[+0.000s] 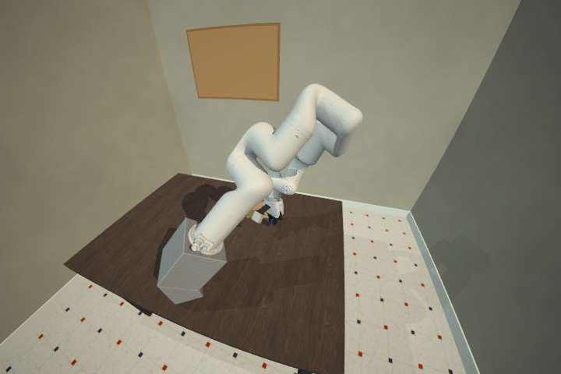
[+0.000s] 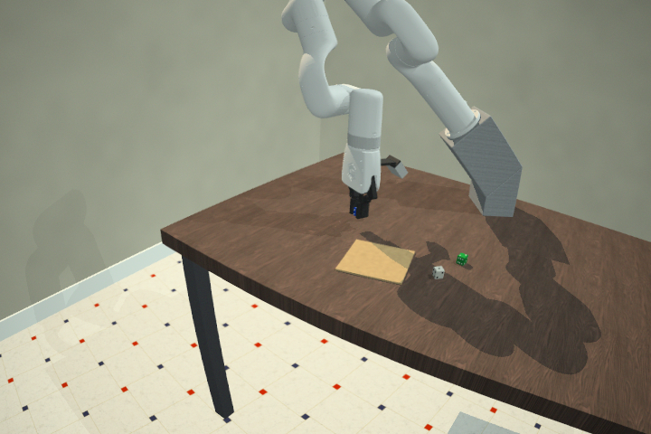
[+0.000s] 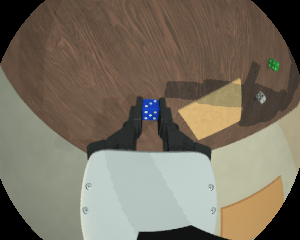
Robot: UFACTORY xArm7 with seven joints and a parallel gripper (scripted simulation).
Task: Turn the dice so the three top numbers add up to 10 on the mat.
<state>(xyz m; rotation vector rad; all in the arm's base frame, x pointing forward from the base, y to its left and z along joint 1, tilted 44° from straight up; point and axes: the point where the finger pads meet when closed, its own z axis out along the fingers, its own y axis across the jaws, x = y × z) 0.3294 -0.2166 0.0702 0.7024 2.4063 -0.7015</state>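
My gripper (image 2: 359, 211) is shut on a blue die (image 3: 150, 110) and holds it above the table, clear of the wood, behind the far side of the mat. The die shows as a blue speck between the fingers in the exterior view (image 2: 355, 210) and in the top view (image 1: 272, 220). The tan mat (image 2: 376, 260) lies flat on the table with nothing on it; it also shows in the wrist view (image 3: 214, 112). A white die (image 2: 438, 272) and a green die (image 2: 461, 259) lie on the table to the right of the mat, off it.
The grey robot base (image 2: 486, 165) stands at the back right of the table. The table's front edge (image 2: 336, 327) runs close below the mat. The arm casts a broad shadow over the right part of the table.
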